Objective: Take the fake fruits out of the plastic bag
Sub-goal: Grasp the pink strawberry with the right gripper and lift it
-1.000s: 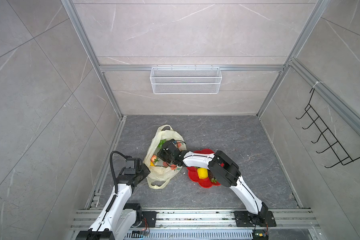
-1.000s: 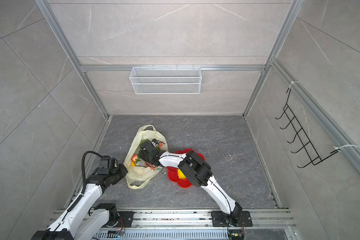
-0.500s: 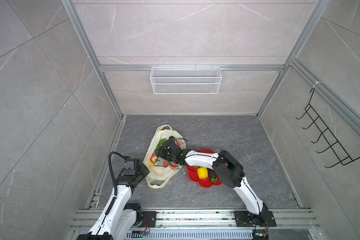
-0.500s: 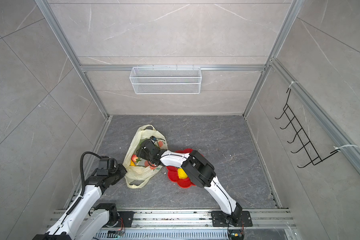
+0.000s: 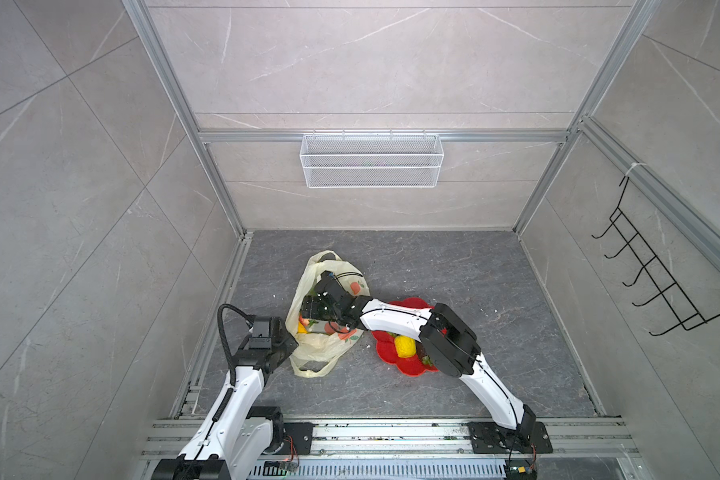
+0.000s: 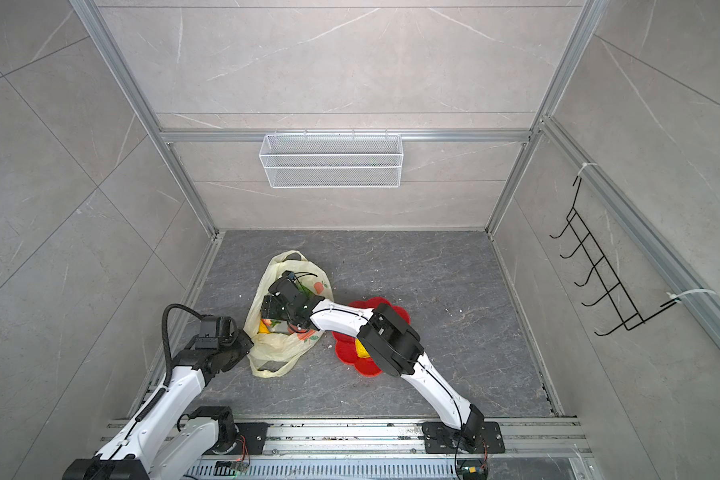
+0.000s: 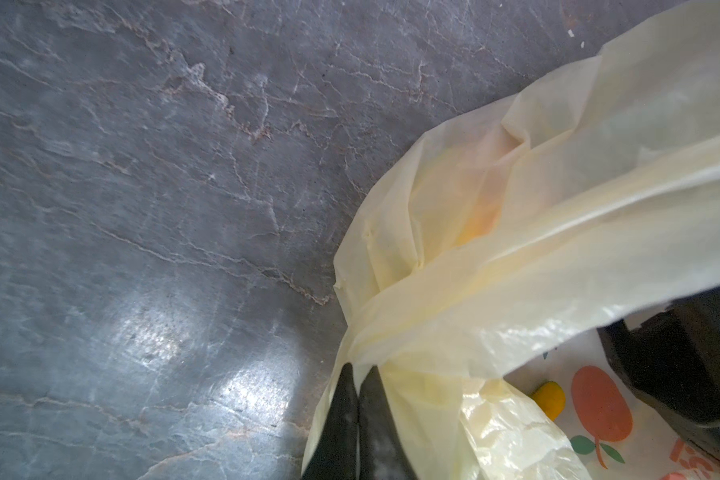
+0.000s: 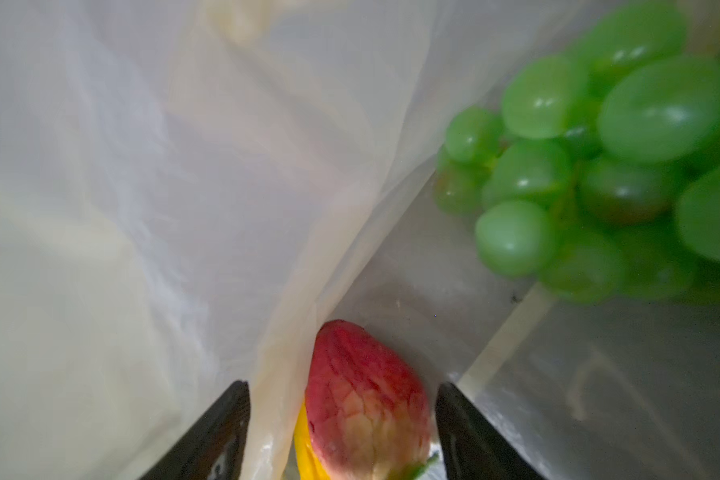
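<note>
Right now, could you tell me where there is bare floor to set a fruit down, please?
Free: grey floor behind the plastic bag and red plate up to the back wall, and right of the plate. Crowded: between bag and plate, where the right arm crosses.

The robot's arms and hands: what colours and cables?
Both arms have white shells with black joints. A ribbed black cable loops off the left arm; thin black wires run along the right arm. Left hand and right hand have black tapered fingers.

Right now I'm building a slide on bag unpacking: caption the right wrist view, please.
Open right gripper straddles a red fruit inside the bag, grapes nearby.
</note>
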Robot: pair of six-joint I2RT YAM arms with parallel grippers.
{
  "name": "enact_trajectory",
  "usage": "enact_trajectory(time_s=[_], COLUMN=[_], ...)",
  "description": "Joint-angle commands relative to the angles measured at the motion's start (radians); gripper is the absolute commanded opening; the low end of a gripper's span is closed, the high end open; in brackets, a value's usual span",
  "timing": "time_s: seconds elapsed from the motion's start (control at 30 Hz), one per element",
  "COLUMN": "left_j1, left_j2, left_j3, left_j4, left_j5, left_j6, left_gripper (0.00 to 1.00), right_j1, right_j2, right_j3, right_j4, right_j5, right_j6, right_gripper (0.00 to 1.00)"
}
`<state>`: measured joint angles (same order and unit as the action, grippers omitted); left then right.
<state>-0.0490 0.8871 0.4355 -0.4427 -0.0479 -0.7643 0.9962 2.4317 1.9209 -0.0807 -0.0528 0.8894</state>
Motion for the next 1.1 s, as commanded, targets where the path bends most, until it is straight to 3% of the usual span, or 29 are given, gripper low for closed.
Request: enact_trajectory(time_s=[0.0, 0.3, 0.63, 1.07], left_j1=[0.018, 0.044, 0.046, 0.046], left_j2=[-0.014, -0.003, -0.023, 0.031], left_j3=[0.009, 0.008, 0.002, 0.037], left_j4=[-0.026, -0.016, -0.021, 0.039], left_j5=[-0.022, 0.003, 0.001, 0.033], left_j6=[-0.023, -0.019, -0.018, 0.061], left_gripper=[0.00, 0.00, 0.00, 0.00], right_j1=[0.015, 0.028, 0.032, 0.014], right_j2=[0.052, 0.127, 0.160, -0.158], right_j3=[0.067, 0.169, 0.244, 0.066], right_j4=[-0.137, -0.237, -0.296, -0.307], right_j5=[0.025, 0.043, 0.082, 0.096], right_j6=[-0.035, -0.052, -0.076, -0.217], right_gripper=[0.73, 0.69, 0.51, 0.42])
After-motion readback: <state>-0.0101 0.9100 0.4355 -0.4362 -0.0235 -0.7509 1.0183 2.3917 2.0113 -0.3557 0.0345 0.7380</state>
